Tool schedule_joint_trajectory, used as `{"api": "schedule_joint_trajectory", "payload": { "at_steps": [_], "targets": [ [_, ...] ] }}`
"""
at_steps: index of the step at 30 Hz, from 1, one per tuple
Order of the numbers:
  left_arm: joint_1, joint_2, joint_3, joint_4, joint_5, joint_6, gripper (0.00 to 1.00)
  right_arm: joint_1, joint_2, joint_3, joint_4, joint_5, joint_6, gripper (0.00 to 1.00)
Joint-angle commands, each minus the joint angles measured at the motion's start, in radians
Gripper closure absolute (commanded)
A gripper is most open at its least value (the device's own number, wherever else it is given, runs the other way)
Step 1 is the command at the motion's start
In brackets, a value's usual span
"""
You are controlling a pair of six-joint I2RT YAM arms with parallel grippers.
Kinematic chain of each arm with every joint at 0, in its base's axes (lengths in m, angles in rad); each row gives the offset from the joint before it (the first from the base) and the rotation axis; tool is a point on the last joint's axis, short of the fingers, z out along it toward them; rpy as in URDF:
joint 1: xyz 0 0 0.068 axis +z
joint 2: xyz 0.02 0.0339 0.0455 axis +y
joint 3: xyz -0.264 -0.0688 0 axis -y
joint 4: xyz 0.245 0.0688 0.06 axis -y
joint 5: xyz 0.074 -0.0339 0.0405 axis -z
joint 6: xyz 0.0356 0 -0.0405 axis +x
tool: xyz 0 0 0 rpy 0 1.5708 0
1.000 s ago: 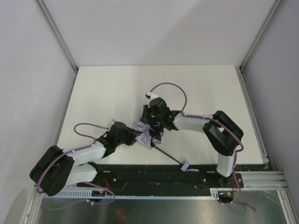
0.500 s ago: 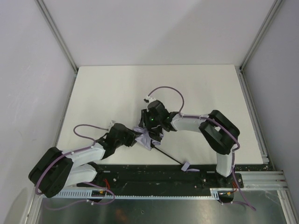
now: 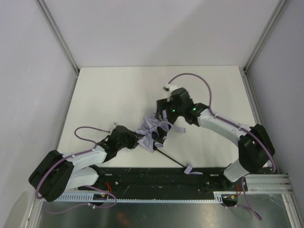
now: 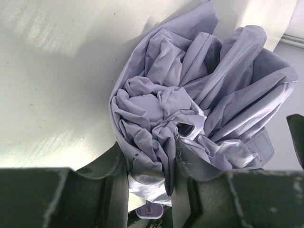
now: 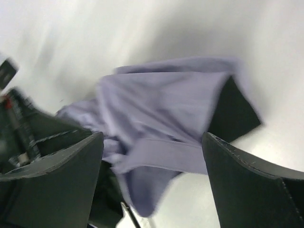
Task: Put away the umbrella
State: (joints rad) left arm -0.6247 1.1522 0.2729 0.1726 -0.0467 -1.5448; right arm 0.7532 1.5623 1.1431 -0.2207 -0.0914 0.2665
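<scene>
From above, your umbrella (image 3: pixel 153 133) lies crumpled on the white surface (image 3: pixel 109 90), its thin black shaft (image 3: pixel 172 159) running toward the bases. Left wrist: your left end effector (image 4: pixel 149 164) pinches wrinkled lavender folds. Right wrist: your right end effector (image 5: pixel 152 142) gapes wide over smoother fabric.

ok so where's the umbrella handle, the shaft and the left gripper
umbrella handle (image 3: pixel 189 169), top view, on the small lavender grip at the shaft's end
shaft (image 3: pixel 172 159), top view, midway along the thin black rod
left gripper (image 4: pixel 148 164), left wrist view, midway between its fingertips
</scene>
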Motion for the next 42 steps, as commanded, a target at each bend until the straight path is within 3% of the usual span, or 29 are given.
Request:
{"api": "schedule_joint_trajectory", "payload": {
  "at_steps": [1,5,9,20,25,28,34,37,38,42],
  "targets": [
    [-0.007,-0.015,-0.022,-0.031,-0.070,0.042,1.00,-0.171,-0.120,-0.058,-0.088,0.022,0.267,0.13],
    [-0.007,-0.004,-0.018,-0.030,-0.065,0.047,1.00,-0.240,-0.250,-0.287,0.080,-0.016,0.622,0.03],
    [-0.008,0.002,-0.018,-0.029,-0.060,0.044,1.00,-0.256,-0.306,-0.517,0.333,-0.033,0.939,0.01],
    [-0.012,-0.002,-0.013,-0.027,-0.058,0.042,1.00,-0.196,-0.094,-0.676,0.753,0.087,1.412,0.01],
    [-0.013,-0.007,-0.013,-0.026,-0.059,0.036,1.00,-0.109,-0.018,-0.706,0.823,0.199,1.598,0.02],
    [-0.013,-0.010,-0.013,-0.026,-0.059,0.031,1.00,-0.105,0.016,-0.717,0.867,0.246,1.608,0.15],
    [-0.014,-0.011,-0.013,-0.025,-0.059,0.034,1.00,-0.122,-0.106,-0.739,0.782,0.325,1.449,0.54],
    [-0.013,-0.007,-0.015,-0.024,-0.055,0.036,1.00,-0.154,-0.181,-0.738,0.766,0.332,1.313,0.88],
    [-0.014,-0.006,-0.018,-0.024,-0.053,0.035,1.00,-0.169,-0.191,-0.737,0.798,0.322,1.256,0.94],
    [-0.014,-0.011,-0.023,-0.023,-0.054,0.032,1.00,-0.239,-0.174,-0.660,0.930,0.166,1.033,1.00]
  ]
}}
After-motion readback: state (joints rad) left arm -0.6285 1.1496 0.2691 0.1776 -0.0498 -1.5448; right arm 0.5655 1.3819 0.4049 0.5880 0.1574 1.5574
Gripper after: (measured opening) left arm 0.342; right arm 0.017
